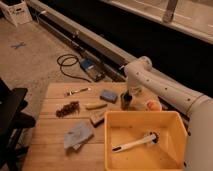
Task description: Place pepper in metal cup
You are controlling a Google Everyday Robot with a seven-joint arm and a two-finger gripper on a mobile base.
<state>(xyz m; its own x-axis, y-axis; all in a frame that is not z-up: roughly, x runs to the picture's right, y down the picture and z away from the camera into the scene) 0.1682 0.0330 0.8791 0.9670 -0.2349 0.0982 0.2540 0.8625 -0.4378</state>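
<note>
**A:** Start at the near edge. What can you actually make out?

**B:** The counter (50, 140), pale wooden slats, cut off along the bottom. On it at the right sits the yellow bin (172, 125); its near wall runs out of view. Inside lies a white brush (134, 144) with a dark tip. Left of the bin there is a crumpled grey cloth (77, 136).

**A:** And further in?

**B:** A small block (97, 118) just beside the bin's far left corner, then a yellowish piece (95, 105), and a dark reddish clump (68, 109) to its left. Behind those lie a blue sponge (108, 95) and a thin item with a pale end (77, 91), too small to identify.

**A:** The cup?

**B:** The cup (125, 101) stands just beyond the bin's far rim, dark and short. The end effector (127, 94) hangs directly over its mouth, at the end of the white arm (160, 90), which comes in from the right and is cut off there.

**A:** Open or closed? Holding the pepper?

**B:** I cannot tell. It merges with the dark cup below it. I cannot find the pepper anywhere; it may be hidden at the end effector or inside the cup.

**A:** Anything beside the cup?

**B:** An orange round thing (152, 105) just behind the bin's far rim. Far back, on the floor, there is a coiled cable (67, 65) and a blue device (90, 67).
</note>
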